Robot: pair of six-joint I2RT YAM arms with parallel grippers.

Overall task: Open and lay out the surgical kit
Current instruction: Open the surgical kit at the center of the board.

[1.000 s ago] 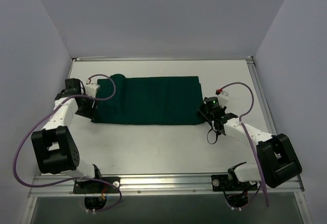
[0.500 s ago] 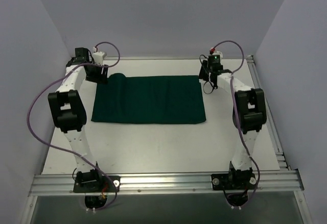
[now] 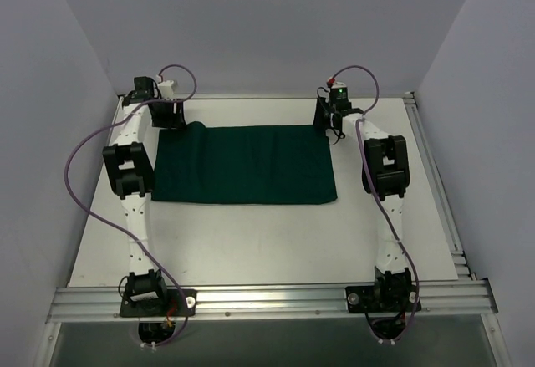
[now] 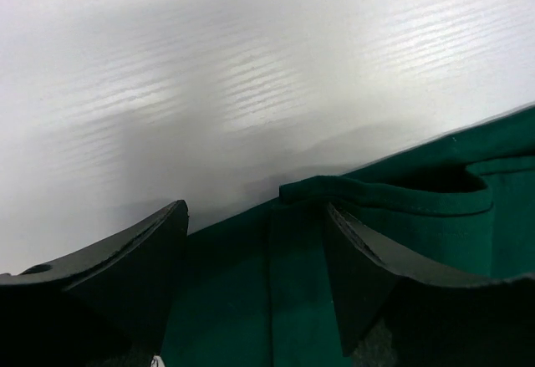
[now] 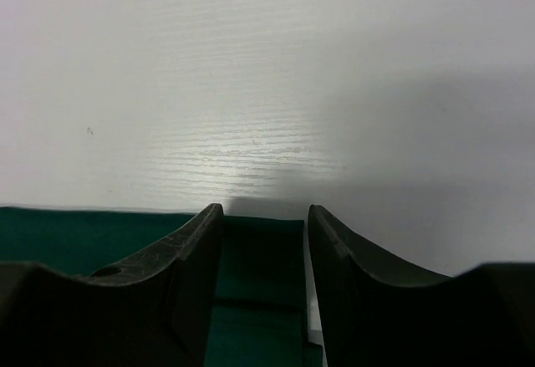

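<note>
Left claw (image 3: 170,116) is spread wide and holds nothing. It sits low at the far-left corner of the green cloth (image 3: 247,165), jaws either side of the cloth's far edge. A folded-over flap (image 4: 393,193) lies just right of the gap.

Right claw (image 3: 328,119) is apart too, narrower, and empty. It's at the far-right corner. Its wrist view shows the cloth corner lying in the gap between the fingers (image 5: 192,250), not pinched as far as I can see.

The cloth lies as one rectangle in the middle of the surface (image 3: 251,233), toward the far side, long edge running left-right. There's a small roll at its far-left end; the rest is smooth with faint creases.

Progress, my read: early.
- Done: nothing opened and nothing laid out. The wrap is closed.
- Step in hand: both arms are staged on the two far corners, so it looks like grabbing those corners to peel the top layer open.
- Left to do: close on the corners, unfold the layers, then set out whatever's inside.
- None of the contents show, so I can't tell what's under there.

Count: one cloth bundle, two arms, two claws, two fingers visible in each wrist view. No loose items visible apart from the cloth.
</note>
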